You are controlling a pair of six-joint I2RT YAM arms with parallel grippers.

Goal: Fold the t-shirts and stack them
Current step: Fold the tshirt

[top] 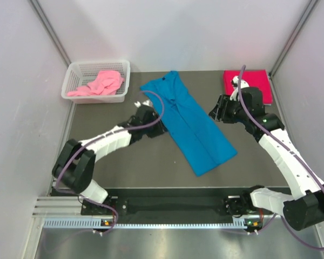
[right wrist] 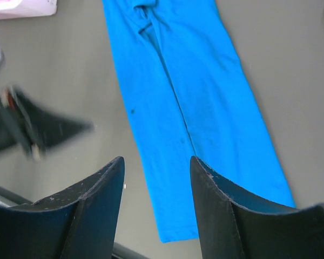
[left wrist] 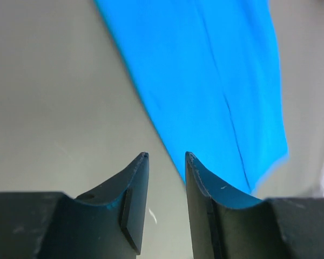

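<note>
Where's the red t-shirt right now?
Top view: the red t-shirt lies folded in the far right corner of the table, beyond the right gripper.

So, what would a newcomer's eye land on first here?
The bright blue t-shirt, folded into a long strip, lies diagonally across the middle of the table. A pink t-shirt is heaped in the white basket at the back left, and a red t-shirt lies folded at the back right.

A fixed overhead camera sits high at the near side of the table [top: 146, 167] and looks down on all of it, the blue t-shirt [top: 191, 124] central. The left wrist camera looks past the left gripper [left wrist: 166, 156], close over the shirt's left edge. The right wrist camera sits farther back and looks past the right gripper [right wrist: 156, 162] along the shirt's length. All three views share the shirt.
</note>
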